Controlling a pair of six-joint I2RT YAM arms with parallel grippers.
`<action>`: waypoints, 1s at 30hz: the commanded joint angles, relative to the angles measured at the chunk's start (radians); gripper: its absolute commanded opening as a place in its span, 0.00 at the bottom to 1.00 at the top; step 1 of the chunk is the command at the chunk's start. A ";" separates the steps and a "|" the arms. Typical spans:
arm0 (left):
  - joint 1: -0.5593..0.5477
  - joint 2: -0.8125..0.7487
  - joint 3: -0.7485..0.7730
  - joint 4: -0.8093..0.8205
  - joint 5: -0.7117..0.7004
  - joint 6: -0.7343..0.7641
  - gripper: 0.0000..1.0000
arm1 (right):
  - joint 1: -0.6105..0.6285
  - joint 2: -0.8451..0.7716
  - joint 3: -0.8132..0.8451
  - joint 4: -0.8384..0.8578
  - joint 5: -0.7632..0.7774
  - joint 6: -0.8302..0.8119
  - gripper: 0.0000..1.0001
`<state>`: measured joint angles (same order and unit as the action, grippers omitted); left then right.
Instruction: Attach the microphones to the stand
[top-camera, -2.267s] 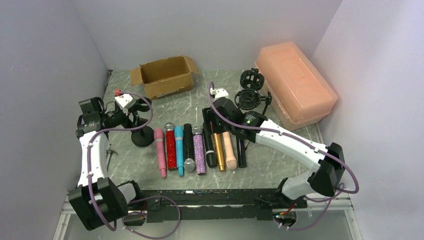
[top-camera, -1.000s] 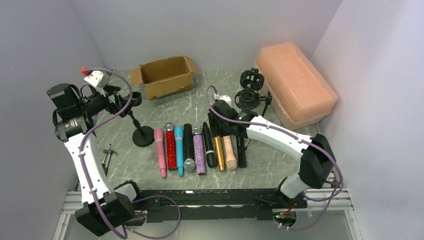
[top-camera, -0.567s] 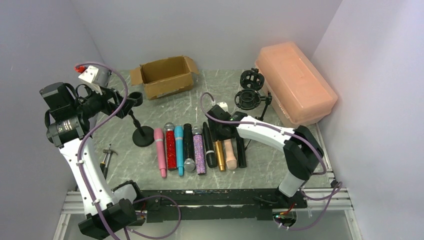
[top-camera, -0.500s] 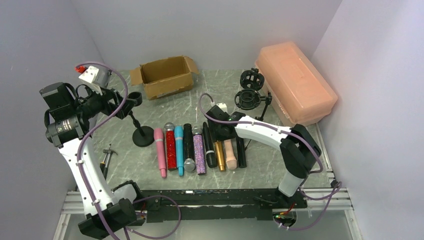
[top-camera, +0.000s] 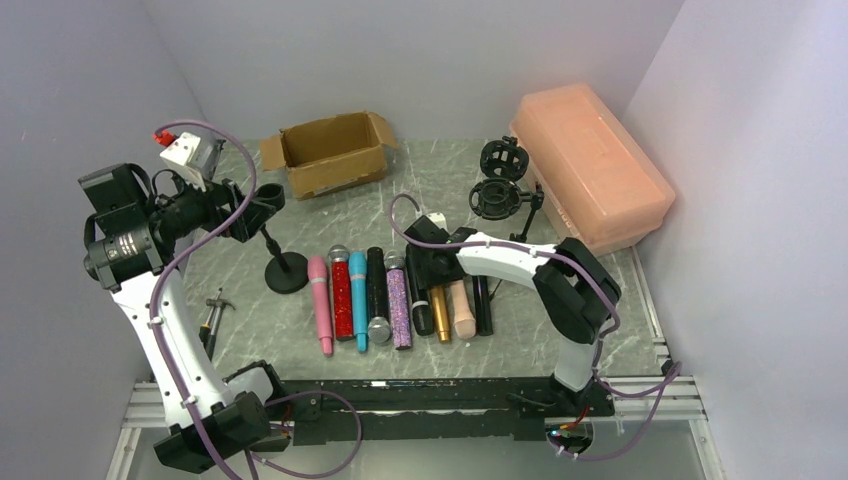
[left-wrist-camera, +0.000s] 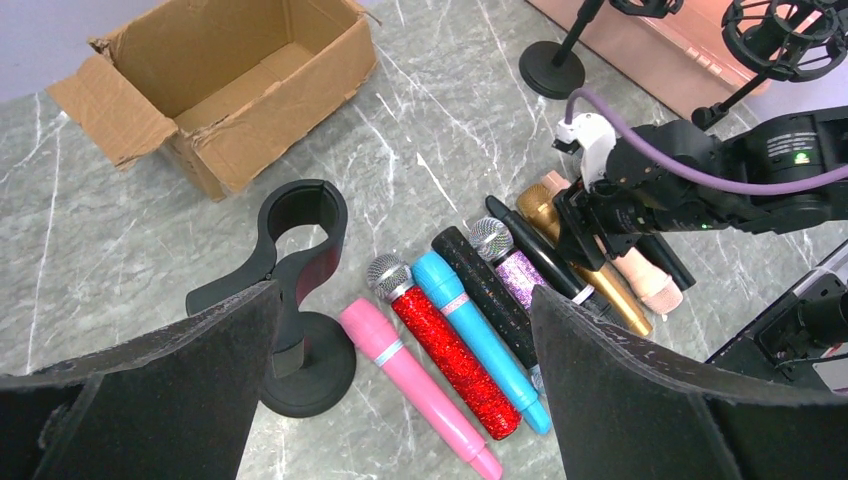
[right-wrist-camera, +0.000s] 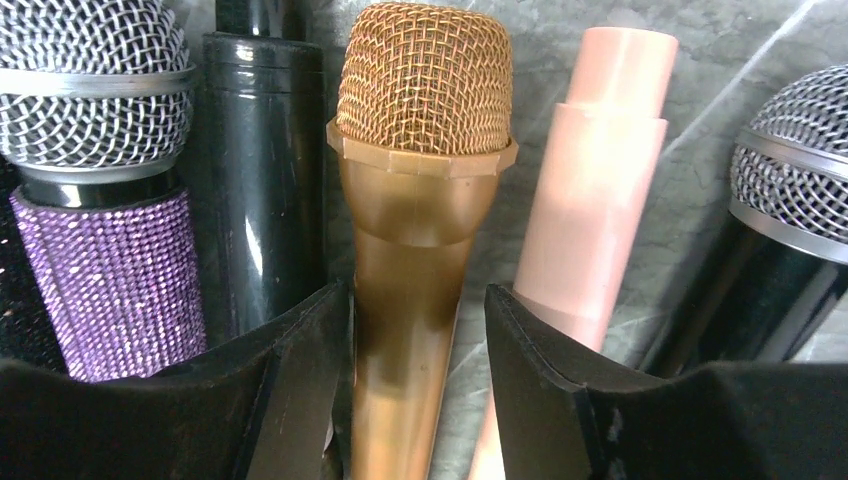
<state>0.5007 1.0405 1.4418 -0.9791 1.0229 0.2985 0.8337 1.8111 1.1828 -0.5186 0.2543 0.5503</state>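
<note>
Several microphones lie side by side on the table: pink (top-camera: 321, 303), red glitter (top-camera: 342, 297), blue (top-camera: 358, 300), purple glitter (top-camera: 398, 305), gold (top-camera: 439, 315), peach (top-camera: 459, 308) and black ones (top-camera: 482, 305). My right gripper (top-camera: 435, 270) is low over the row. Its jaws (right-wrist-camera: 415, 295) are open and straddle the gold microphone (right-wrist-camera: 425, 120) just below its mesh head; the left finger touches it, the right one stands a little off. The black stand (top-camera: 286, 273) with its clip (left-wrist-camera: 300, 215) is left of the row. My left gripper (left-wrist-camera: 402, 300) hangs wide open high above, holding nothing.
An open cardboard box (top-camera: 333, 152) sits at the back. A pink plastic bin (top-camera: 590, 170) fills the back right, with two black shock-mount stands (top-camera: 500, 190) in front of it. A small tool (top-camera: 213, 312) lies near the left arm.
My right gripper has slid left and down over the gold microphone, and its jaws have narrowed around it. The left arm rose with its gripper open, then slowed.
</note>
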 joint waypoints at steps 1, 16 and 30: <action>0.004 -0.008 0.058 -0.024 0.028 0.025 0.99 | -0.005 0.028 0.010 0.050 -0.006 -0.006 0.55; -0.119 -0.114 -0.070 0.116 0.063 -0.082 0.99 | 0.005 -0.210 0.245 -0.061 0.019 -0.015 0.24; -0.381 -0.157 -0.059 0.224 0.088 -0.254 0.99 | 0.242 -0.214 0.700 0.173 0.127 -0.164 0.18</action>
<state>0.1375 0.9360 1.3617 -0.8536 1.0519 0.1352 1.0546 1.5867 1.7985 -0.4847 0.3370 0.4488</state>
